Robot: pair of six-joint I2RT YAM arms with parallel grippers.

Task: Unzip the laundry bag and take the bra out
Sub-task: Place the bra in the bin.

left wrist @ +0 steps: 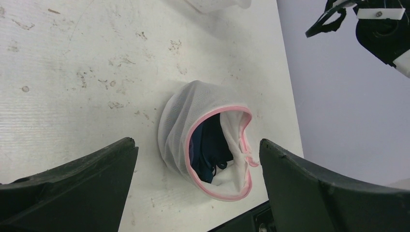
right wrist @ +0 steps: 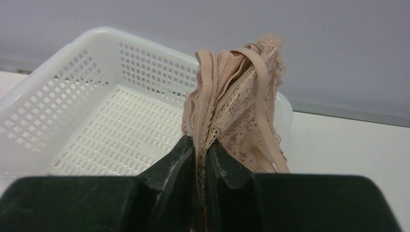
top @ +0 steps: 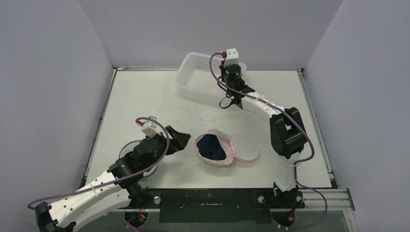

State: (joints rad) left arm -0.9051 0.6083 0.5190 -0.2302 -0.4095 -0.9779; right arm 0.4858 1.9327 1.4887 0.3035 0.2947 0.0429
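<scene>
Laundry bag [top: 225,149] mid table [top: 145,96], maybe a garment inside. Basket [top: 193,79] behind it, far edge. Left gripper [top: 183,139] just left of bag; right gripper [right wrist: 202,145] with bra [right wrist: 237,96] at basket's near side.

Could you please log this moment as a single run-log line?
left gripper: open, beside laundry bag | laundry bag: unzipped, dark garment inside | right gripper: shut on beige lace bra, by white basket

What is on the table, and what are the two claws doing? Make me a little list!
laundry bag: unzipped, lying on the table, pink edge
inside the bag: dark blue cloth
bra: beige lace, out of the bag
right claw: shut on the bra, by the white basket
left claw: open, holding nothing, near the bag
</scene>
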